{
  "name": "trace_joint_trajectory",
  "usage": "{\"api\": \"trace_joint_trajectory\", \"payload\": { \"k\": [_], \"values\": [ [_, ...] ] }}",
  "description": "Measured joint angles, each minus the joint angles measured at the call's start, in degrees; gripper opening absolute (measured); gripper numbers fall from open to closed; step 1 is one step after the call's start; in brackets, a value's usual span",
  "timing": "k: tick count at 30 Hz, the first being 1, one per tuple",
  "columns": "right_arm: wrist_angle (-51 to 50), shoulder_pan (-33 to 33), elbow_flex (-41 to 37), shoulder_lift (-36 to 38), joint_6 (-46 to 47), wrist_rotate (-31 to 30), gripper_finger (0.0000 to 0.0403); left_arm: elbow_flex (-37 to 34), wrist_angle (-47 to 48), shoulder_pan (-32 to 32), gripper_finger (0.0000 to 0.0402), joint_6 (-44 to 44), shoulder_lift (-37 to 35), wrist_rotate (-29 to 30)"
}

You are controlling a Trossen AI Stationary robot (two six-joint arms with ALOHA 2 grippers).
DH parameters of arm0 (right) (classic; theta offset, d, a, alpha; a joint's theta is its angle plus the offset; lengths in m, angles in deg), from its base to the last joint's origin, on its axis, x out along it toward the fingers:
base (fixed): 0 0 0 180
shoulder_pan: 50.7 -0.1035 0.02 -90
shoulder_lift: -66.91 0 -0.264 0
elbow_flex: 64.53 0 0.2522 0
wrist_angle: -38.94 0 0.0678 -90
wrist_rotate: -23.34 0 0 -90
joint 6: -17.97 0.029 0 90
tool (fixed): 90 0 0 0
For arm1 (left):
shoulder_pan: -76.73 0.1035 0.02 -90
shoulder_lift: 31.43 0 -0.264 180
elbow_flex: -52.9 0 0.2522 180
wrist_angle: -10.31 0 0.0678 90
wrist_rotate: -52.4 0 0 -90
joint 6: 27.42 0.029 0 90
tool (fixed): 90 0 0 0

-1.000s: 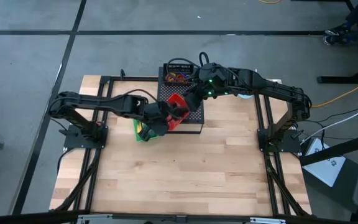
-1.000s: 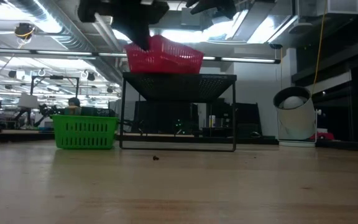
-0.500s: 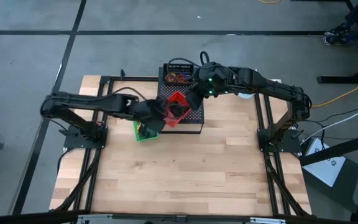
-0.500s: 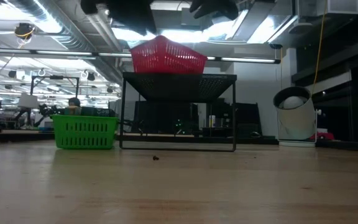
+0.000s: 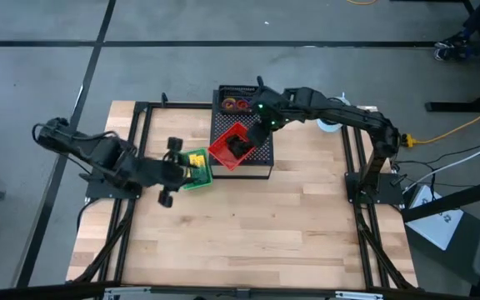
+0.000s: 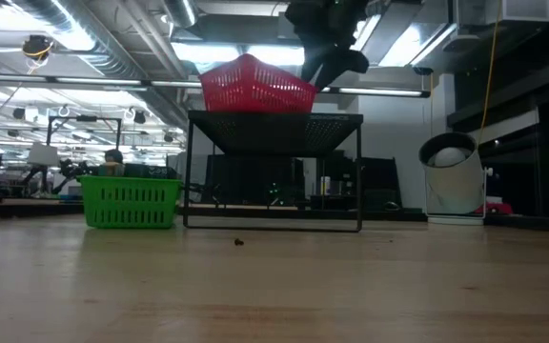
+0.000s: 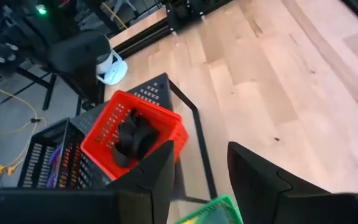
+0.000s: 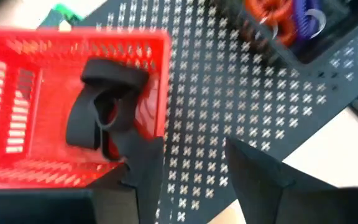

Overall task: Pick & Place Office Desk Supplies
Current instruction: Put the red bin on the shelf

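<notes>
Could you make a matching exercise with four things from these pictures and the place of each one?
Things:
1. red basket
2. green basket
3. black clips
4. coloured rings

Places:
A. inside the red basket
B. on the wooden table, beside the black stand
C. in the black wire tray
D. on top of the black perforated stand

Pairs: 1-D, 2-B, 3-A, 4-C

Black clips [image 8: 104,112] heaped in red basket [image 8: 17,168]; orange, purple rings [image 8: 283,17] probably in black box.
</notes>
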Motion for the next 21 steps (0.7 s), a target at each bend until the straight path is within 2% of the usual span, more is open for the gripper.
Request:
{"api": "trace_joint_trajectory", "payload": {
  "k": [6, 11, 21],
  "values": [
    [0.93, 0.75, 0.02, 0.19, 0.03, 3.02, 0.0182, 0.0, 2.71, -5.91, 0.015, -8.16, -0.91, 2.42],
    [3.09, 0.7, -0.02, -2.49, -0.99, 4.98, 0.0172, -0.07, 2.73, -9.41, 0.0151, -10.49, 0.13, 3.98],
    [3.17, 1.18, -0.04, -5.21, -0.3, 6.36, 0.0154, -0.17, 4.61, -11.45, 0.0151, -14.3, 1.59, 4.14]
  ]
}}
